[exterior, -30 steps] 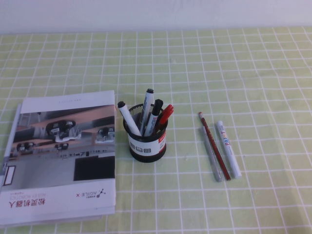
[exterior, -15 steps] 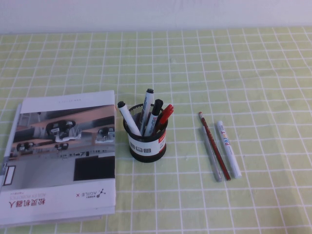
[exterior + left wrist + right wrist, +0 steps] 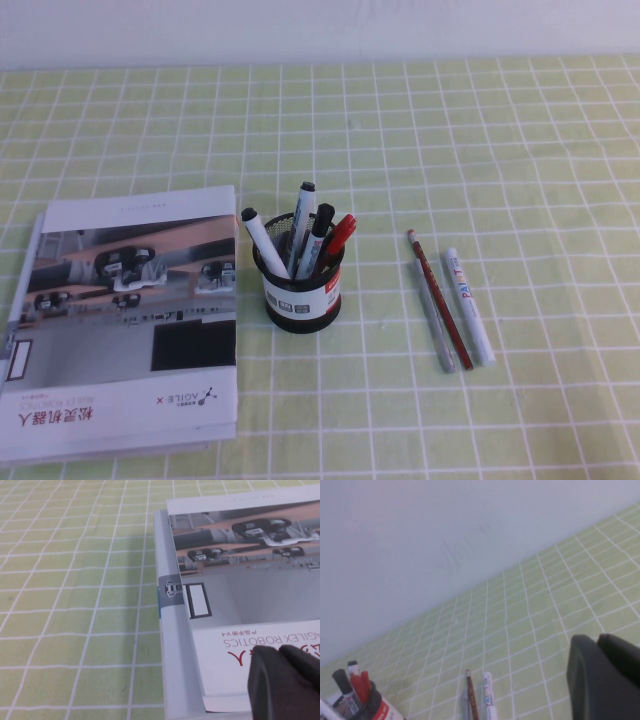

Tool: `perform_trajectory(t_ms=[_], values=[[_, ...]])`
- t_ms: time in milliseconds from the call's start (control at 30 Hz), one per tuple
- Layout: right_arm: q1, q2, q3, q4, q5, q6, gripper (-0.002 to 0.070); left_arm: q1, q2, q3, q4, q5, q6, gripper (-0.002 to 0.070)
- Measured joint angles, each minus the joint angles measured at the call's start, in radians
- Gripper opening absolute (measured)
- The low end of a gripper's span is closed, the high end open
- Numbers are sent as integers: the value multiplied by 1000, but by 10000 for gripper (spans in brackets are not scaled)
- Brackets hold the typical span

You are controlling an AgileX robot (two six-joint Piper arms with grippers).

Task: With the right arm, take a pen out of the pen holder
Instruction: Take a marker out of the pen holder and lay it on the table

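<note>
Table, left to right.

Left side: a stack of booklets (image 3: 130,320) lies flat on the green checked cloth (image 3: 500,150), glossy cover up. My left gripper (image 3: 279,656) is off the near side of the stack. Its fingertips are pressed together with only a seam between them, and nothing is in them. It does not touch the paper.

Centre: the pen holder (image 3: 298,295), a black mesh cup with a white label band, stands upright just beside the booklets' right edge. Four pens stand in it. Three are white markers with black caps (image 3: 303,215); one leans left, the other two are nearly upright. The fourth is a red pen (image 3: 340,232), tilted to the right at the cup's right rim.

Right of the holder, near it but not touching: a grey pen (image 3: 433,315), a red pencil (image 3: 438,298) and a white paint marker (image 3: 468,305) lie flat, side by side. The pencil runs close along the grey pen.

Right side: my right gripper (image 3: 597,642) is raised above the cloth, fingertips closed on each other, empty. Its wrist camera shows the pen holder (image 3: 375,707) well apart from it, with the three loose pens between the cup and my fingertips. No pen in the holder is touched.

Far edge: plain white wall (image 3: 300,30).
</note>
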Motion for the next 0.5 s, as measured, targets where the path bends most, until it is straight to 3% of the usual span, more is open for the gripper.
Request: perform_trajectory(t_ms=[133,300,500], values=[[0,0,0,58,7,0,-13,0,0,0,0,0,0,-6],[0,33,-62,62,157,0,-13,0,0,0,0,0,0,-6],[0,254,-246,47,347,-80,-13,0,0,0,0,0,0,-6]])
